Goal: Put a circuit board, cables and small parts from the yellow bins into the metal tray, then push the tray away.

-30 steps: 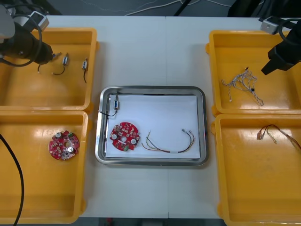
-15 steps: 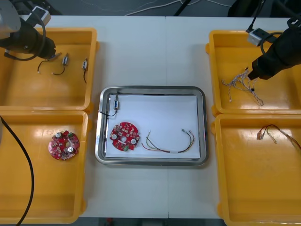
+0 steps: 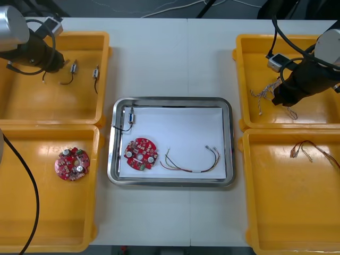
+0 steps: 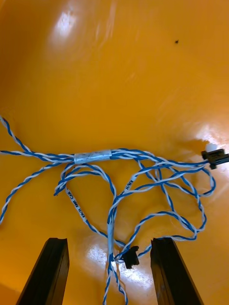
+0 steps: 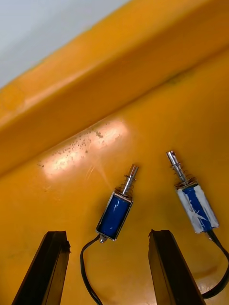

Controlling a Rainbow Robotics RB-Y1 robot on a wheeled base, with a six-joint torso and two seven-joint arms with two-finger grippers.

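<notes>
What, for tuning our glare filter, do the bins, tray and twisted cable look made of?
Bins: probably moulded plastic, glossy; rounded walls, soft highlights.
Tray: metal, polished; mirror-like rim; its white inside looks matt, maybe paper.
Cable, by the open right gripper: thin wires in blue and white insulation, likely plastic, slightly shiny.
The left gripper hovers over small parts.

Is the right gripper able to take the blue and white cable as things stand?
Probably yes: the right gripper, open, hangs over the blue and white cable in the yellow bin, strands between its fingers, nothing covering them.
</notes>
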